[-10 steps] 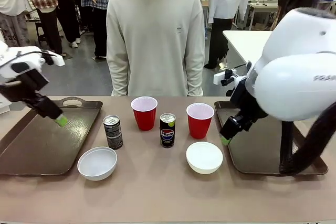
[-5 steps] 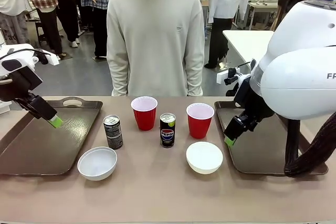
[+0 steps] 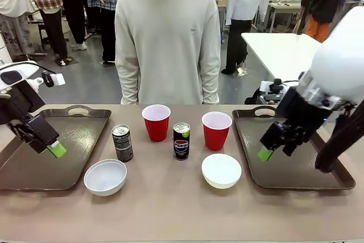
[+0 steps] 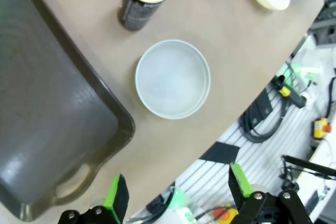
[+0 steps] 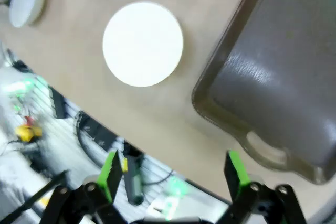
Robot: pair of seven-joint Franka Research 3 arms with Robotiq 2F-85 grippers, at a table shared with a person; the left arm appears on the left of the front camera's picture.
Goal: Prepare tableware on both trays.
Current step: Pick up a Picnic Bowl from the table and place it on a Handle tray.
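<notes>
White bowl (image 3: 105, 177) upright on table between left tray (image 3: 48, 181) and grey can (image 3: 123, 143); round, no long axis. From left gripper (image 4: 177, 188), jaws spread and empty, it lies toward the table's middle and robot's edge; left arm nearer.

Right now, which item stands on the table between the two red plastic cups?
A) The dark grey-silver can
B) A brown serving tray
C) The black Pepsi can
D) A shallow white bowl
C: the black Pepsi can stands between the left-hand red cup and the right-hand one.
</notes>
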